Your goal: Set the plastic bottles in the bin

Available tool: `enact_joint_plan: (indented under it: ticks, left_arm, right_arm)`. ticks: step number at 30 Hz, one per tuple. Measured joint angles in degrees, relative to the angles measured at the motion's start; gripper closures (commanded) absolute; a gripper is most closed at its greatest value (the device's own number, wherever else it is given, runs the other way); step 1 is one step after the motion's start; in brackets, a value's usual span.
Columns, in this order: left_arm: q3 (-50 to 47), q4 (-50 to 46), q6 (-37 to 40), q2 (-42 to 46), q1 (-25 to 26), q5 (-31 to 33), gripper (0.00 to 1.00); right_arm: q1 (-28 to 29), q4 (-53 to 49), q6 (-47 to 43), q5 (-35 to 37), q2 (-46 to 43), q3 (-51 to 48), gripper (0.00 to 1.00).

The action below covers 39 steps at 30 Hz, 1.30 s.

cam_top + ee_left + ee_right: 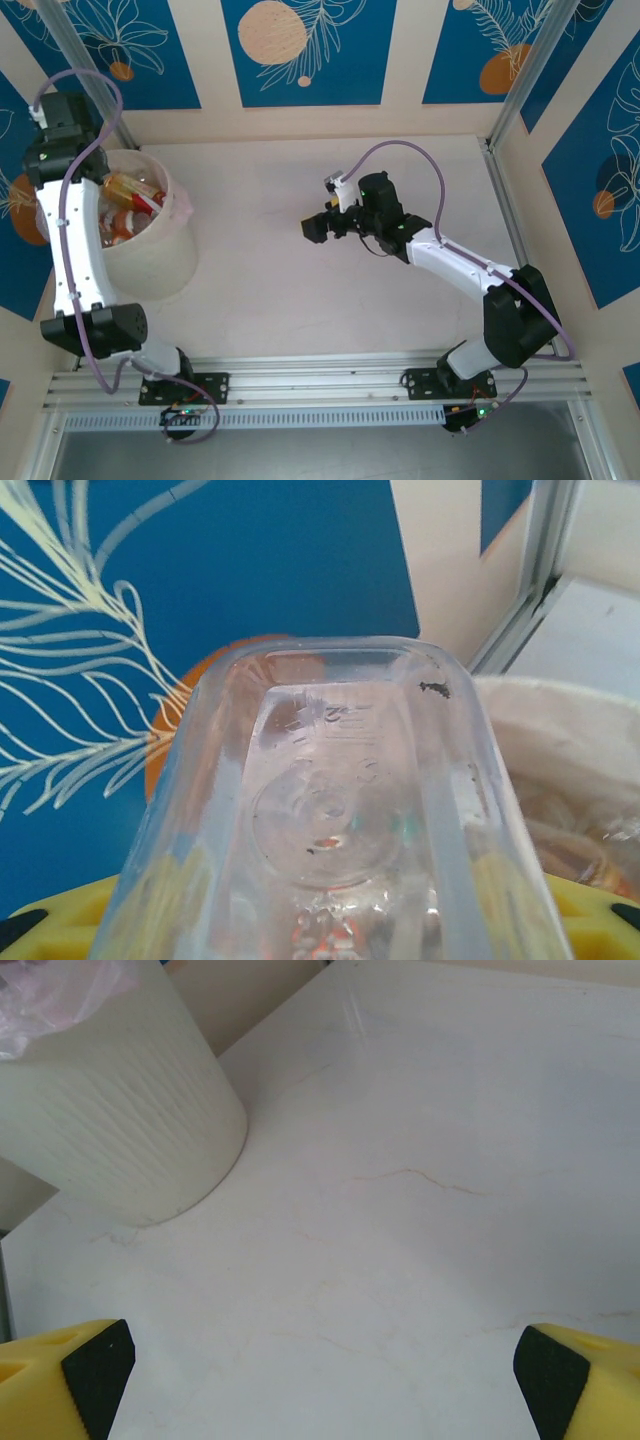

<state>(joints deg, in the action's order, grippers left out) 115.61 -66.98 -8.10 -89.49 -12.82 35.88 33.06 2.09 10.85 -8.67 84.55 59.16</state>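
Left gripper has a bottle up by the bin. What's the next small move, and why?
Probably ease the left gripper sideways over the bin before letting go: the clear bottle it grips sits by the rim, with the opening off to one side in the left wrist view.

Pale marbled tabletop (260,265); blue leaf-print wall panels (345,65); aluminium corner posts (530,80); even light

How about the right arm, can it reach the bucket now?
Probably yes. Its open pincer points toward the bucket, and the stretch of table between them looks free, though the arm would have to reach well across.
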Motion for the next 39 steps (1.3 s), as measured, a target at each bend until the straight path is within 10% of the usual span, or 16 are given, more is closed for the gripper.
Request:
enact_joint_plan:
  ticks: [12,16,24,29,39]
  left_arm:
    - [6.29,-14.88,-2.03,-4.74,-0.17,3.17,0.61]
    - [5.99,-16.61,-1.95,-6.91,-0.59,3.08,0.21]
    - [13.86,-16.55,-1.77,-12.57,-0.5,1.6,0.02]
    - [18.75,-14.51,-1.4,-9.84,2.08,-3.41,0.0]
    - [-0.72,-2.82,-2.6,-4.79,0.42,-15.52,0.0]
  right_arm:
    - [0.02,-3.13,-1.95,1.7,0.63,0.15,0.01]
    - [0.39,-3.89,-2.38,2.1,1.6,0.96,0.01]
    - [0.85,-5.09,-3.21,3.04,1.84,1.18,0.01]
    - [1.03,-5.2,-3.21,3.61,1.95,1.27,0.01]
    - [2.91,-6.75,-3.91,4.46,3.85,3.48,0.01]
